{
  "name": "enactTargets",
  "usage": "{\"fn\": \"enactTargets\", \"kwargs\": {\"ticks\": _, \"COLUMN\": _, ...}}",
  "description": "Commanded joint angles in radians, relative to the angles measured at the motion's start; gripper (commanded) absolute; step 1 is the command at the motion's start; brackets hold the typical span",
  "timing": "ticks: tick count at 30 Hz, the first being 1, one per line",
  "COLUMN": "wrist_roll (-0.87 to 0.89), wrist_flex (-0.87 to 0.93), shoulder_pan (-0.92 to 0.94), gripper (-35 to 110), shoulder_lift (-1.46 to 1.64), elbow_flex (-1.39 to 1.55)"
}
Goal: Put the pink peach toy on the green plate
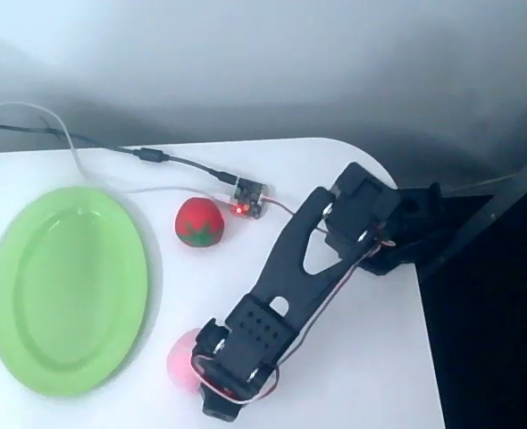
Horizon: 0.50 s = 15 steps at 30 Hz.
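My claw (203, 380) hangs low over the white table (362, 375), seen from overhead, its black housing covering the fingers so that I cannot tell whether they stand apart or closed. The pink peach toy (181, 359) sits right against it on the left, partly tucked under my wrist. Just left of the peach lies the green plate (67, 288), bare and flat on the table. Farther up, a red round toy with a green leaf mark (199, 223) rests beside a small circuit board (248, 198) and its cable (112, 147).
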Motion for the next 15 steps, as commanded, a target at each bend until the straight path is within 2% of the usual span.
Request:
{"fn": "enactTargets", "kwargs": {"ticks": 1, "wrist_roll": -0.067, "wrist_flex": -0.009, "shoulder_pan": -0.011, "gripper": 5, "shoulder_lift": 0.011, "elbow_flex": -0.002}}
{"fn": "enactTargets", "kwargs": {"ticks": 6, "wrist_roll": -0.097, "wrist_flex": -0.017, "shoulder_pan": 0.021, "gripper": 7, "shoulder_lift": 0.091, "elbow_flex": 0.052}}
{"fn": "enactTargets", "kwargs": {"ticks": 10, "wrist_roll": -0.052, "wrist_flex": -0.035, "shoulder_pan": 0.032, "gripper": 28, "shoulder_lift": 0.169, "elbow_flex": 0.12}}
{"fn": "enactTargets", "kwargs": {"ticks": 15, "wrist_roll": 0.028, "wrist_flex": -0.14, "shoulder_pan": 0.031, "gripper": 45, "shoulder_lift": 0.33, "elbow_flex": 0.259}}
